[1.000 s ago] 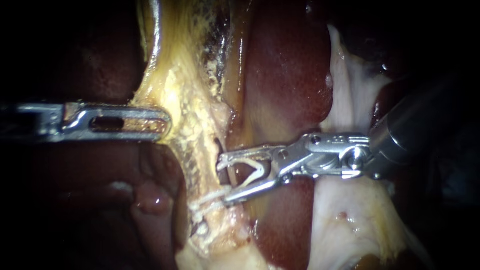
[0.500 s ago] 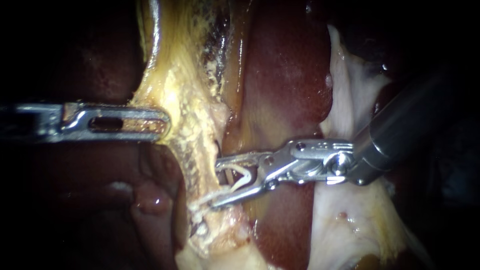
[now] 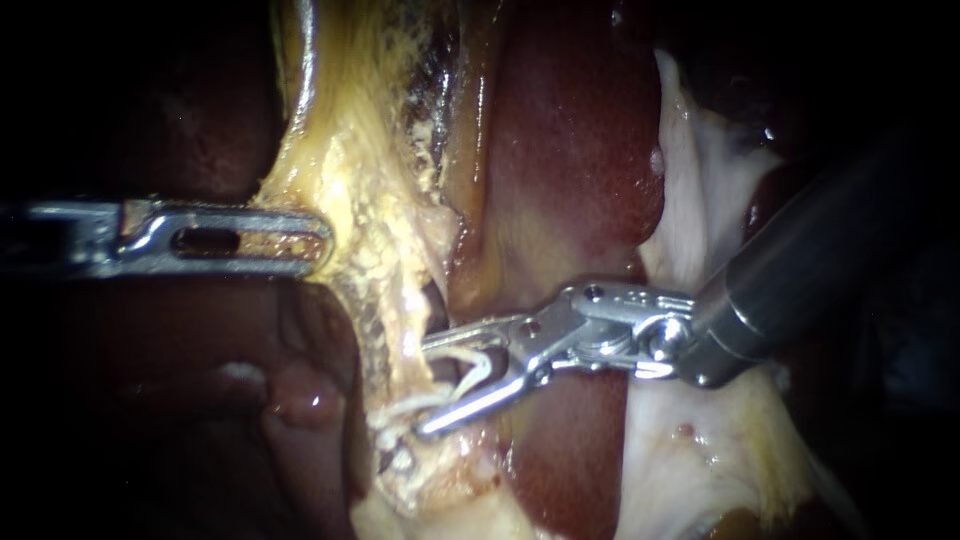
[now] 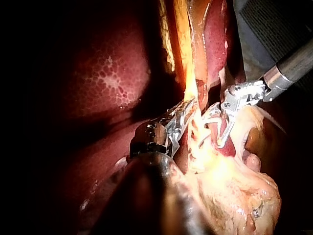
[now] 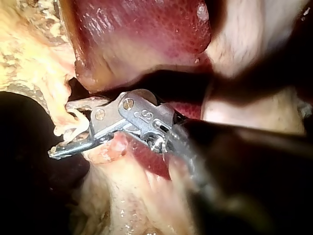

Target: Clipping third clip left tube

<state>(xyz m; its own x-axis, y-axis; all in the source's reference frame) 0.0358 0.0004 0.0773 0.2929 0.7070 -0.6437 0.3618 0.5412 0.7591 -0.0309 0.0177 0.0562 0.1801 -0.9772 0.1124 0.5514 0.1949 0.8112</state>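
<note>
Slim silver right instrument (image 3: 423, 388) has scooted left, its spread jaws holding a white V-shaped clip (image 3: 480, 366) now straddle the yellowish tube (image 3: 398, 322) mid-frame, looks squeeze-ready; left instrument (image 3: 322, 240) grips yellow fat (image 3: 350, 195).

An engraved 'S' is readable on the right instrument in the right wrist view

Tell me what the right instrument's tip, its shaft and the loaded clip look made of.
The right instrument has a tip of bare metal, probably steel: silver, bright glints, visible pins. Its shaft is smooth and dark grey with a dull sheen, so coated metal or composite; can't tell which. The clip is off-white, matt and thin, so likely plastic rather than metal.
</note>
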